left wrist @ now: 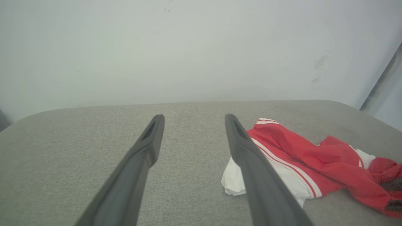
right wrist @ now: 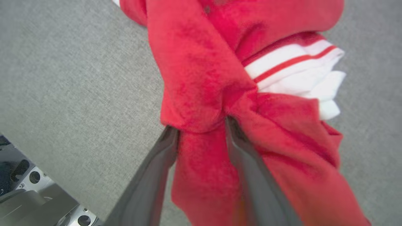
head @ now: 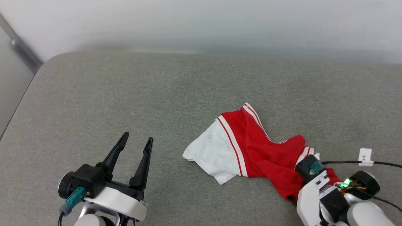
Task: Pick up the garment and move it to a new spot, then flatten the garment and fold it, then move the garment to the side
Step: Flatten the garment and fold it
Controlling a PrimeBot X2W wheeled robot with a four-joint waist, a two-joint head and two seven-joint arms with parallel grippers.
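While our left gripper (head: 138, 137) sits spread wide and empty at the left of the grey woven cushion (head: 157, 91), the garment (head: 251, 147) lies crumpled right of centre: soft red jersey, white sleeve, striped trim. Right gripper (right wrist: 199, 125): fingers parted, red cloth bunched between them. We can't tell if it's pinched or loose. Risk: cloth snags on the tips and drags, or slips out and re-crumples.

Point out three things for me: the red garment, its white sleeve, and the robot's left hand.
garment (head: 263, 150), head view, on the red body fabric.
white sleeve (head: 210, 150), head view, on the sleeve's middle.
left hand (head: 138, 137), head view, midway between its open fingertips.
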